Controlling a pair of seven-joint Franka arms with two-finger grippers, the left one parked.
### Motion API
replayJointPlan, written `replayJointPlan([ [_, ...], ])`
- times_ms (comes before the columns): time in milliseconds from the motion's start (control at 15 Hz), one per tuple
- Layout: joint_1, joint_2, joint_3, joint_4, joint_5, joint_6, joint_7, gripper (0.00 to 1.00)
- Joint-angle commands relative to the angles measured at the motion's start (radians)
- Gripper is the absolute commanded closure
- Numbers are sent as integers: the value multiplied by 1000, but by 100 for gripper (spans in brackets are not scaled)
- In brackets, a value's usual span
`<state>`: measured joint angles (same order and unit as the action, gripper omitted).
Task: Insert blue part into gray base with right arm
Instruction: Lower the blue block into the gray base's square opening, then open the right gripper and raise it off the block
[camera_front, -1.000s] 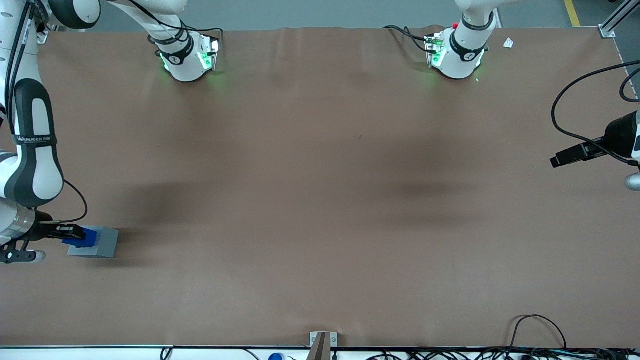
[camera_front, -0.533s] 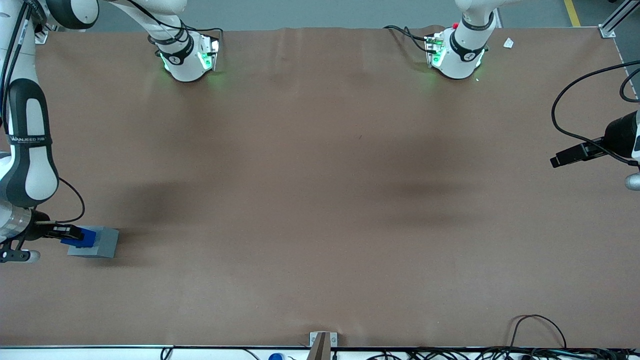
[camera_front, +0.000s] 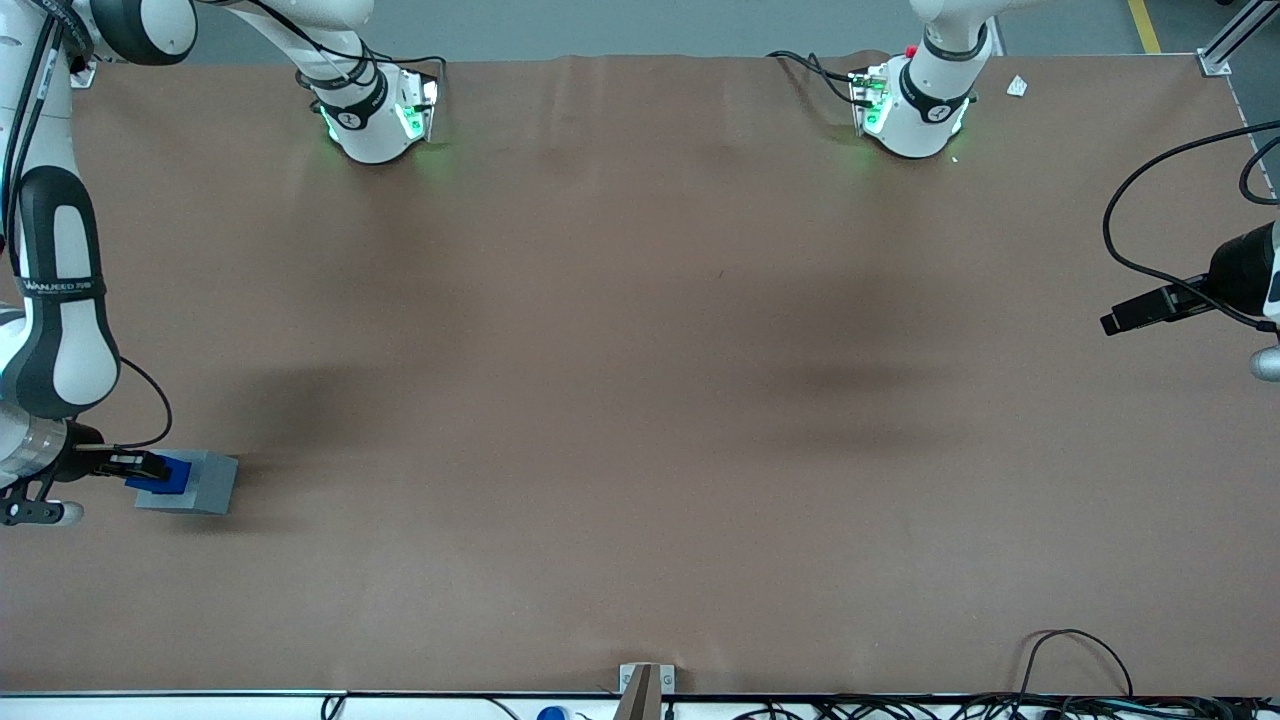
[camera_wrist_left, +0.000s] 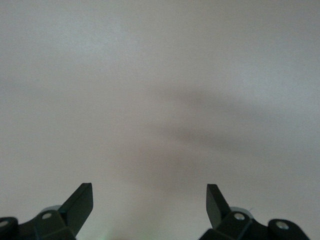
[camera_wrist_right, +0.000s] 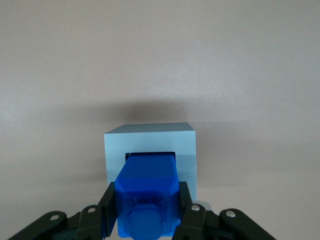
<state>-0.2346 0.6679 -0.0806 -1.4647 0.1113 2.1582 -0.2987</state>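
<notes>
**Two fingers clamped on the blue part**

Both fingers (camera_wrist_right: 187, 212) of my gripper (camera_wrist_right: 146, 215) press the sides of the blue part (camera_wrist_right: 146, 192), closed only to its width. I hold it over the gray base (camera_wrist_right: 150, 145), its lower end at the square recess. The base sits on the brown table (camera_front: 640, 400), toward my arm's (camera_front: 55, 290) end, near the front camera.

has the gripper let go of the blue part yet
No, the gripper is shut on the blue part, its fingers pressing both sides above the gray base.
</notes>
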Motion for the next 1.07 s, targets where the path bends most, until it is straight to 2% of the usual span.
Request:
replayJointPlan([
  [0, -19, 10, 16, 6, 28, 6, -8, 100],
  [200, -19, 22, 16, 4, 28, 22, -8, 98],
  [267, -19, 27, 16, 4, 27, 23, -8, 95],
  [333, -19, 27, 16, 4, 27, 23, -10, 85],
  [400, -14, 27, 16, 4, 25, 26, -11, 71],
  [467, -11, 29, 16, 4, 24, 37, -10, 52],
  [600, -15, 36, 16, 3, 25, 57, -10, 29],
  [667, -19, 36, 16, 3, 27, 64, -13, 14],
  [733, -19, 36, 16, 1, 28, 75, -13, 5],
  [800, -19, 36, 16, 1, 30, 83, -11, 1],
  [1000, -15, 35, 16, 1, 30, 88, -8, 0],
])
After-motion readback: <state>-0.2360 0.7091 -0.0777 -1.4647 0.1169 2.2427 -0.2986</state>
